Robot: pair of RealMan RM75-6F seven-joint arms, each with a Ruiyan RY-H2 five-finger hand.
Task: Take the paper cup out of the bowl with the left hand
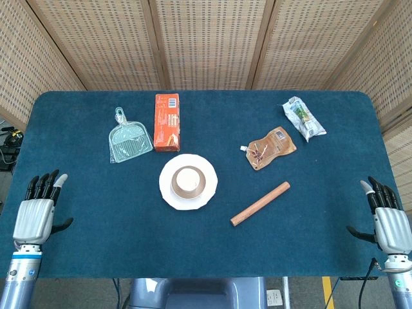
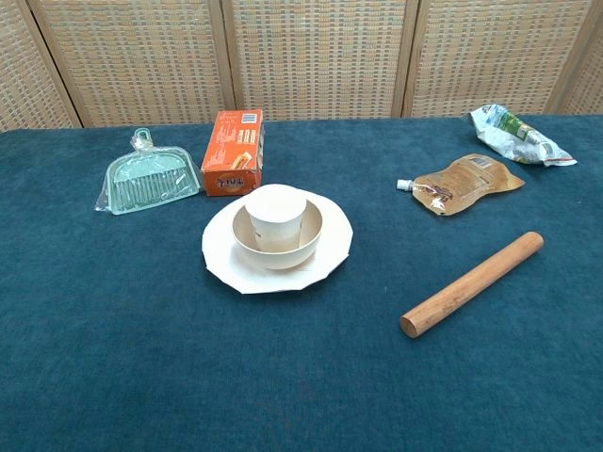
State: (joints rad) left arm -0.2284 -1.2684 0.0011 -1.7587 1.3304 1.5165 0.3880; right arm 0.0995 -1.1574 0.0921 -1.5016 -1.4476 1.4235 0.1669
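A white paper cup (image 2: 275,217) stands upright in a cream bowl (image 2: 308,247), which sits on a white plate (image 2: 226,266) near the table's middle. From above, the cup (image 1: 187,179) shows as a pale disc inside the bowl (image 1: 205,183). My left hand (image 1: 40,209) hovers at the table's front left edge, fingers straight and apart, holding nothing, far from the bowl. At the front right edge, my right hand (image 1: 387,219) is likewise open and holds nothing. Neither hand shows in the chest view.
An orange box (image 1: 167,121) and a clear green dustpan (image 1: 129,138) lie behind the plate. A wooden rolling pin (image 1: 260,203) lies right of it. Further right rest a brown pouch (image 1: 272,147) and a white-green packet (image 1: 304,118).
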